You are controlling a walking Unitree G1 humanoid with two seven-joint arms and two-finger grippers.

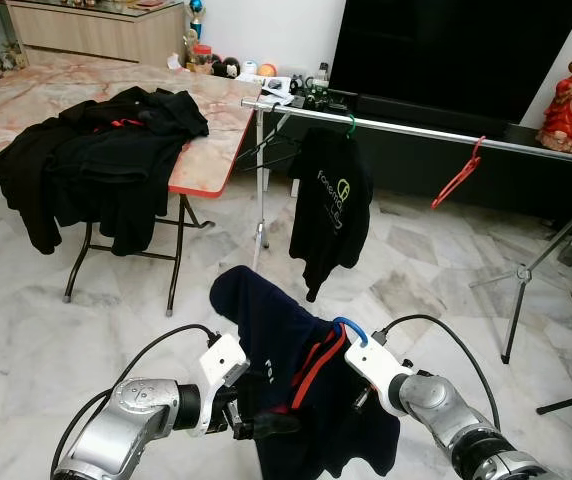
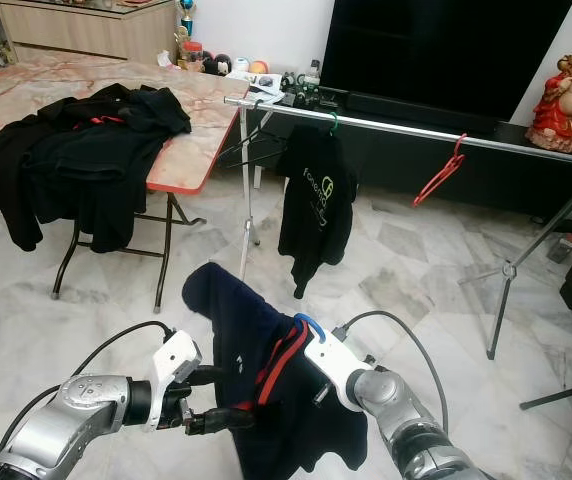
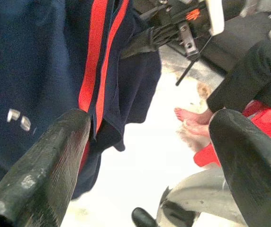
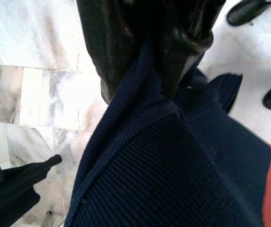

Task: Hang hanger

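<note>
A navy shirt [image 1: 266, 330] with red stripes hangs on a blue hanger [image 1: 351, 328] low in front of me. My right gripper [image 4: 145, 85] is shut on a fold of the navy fabric just below the hanger's hook. My left gripper [image 3: 147, 156] stands open beside the shirt's lower left part, one finger [image 3: 45, 161] against the cloth near a red stripe. The silver clothes rail [image 1: 416, 128] runs across the room ahead, well above and beyond the shirt.
On the rail hang a black shirt [image 1: 329, 205], a red hanger [image 1: 458, 178] and black hangers [image 1: 271, 145]. A folding table [image 1: 206, 160] with a heap of black clothes [image 1: 96, 150] stands to the left. The rail's tripod leg [image 1: 526, 270] is on the right. A person's bare foot [image 3: 192, 120] is on the floor.
</note>
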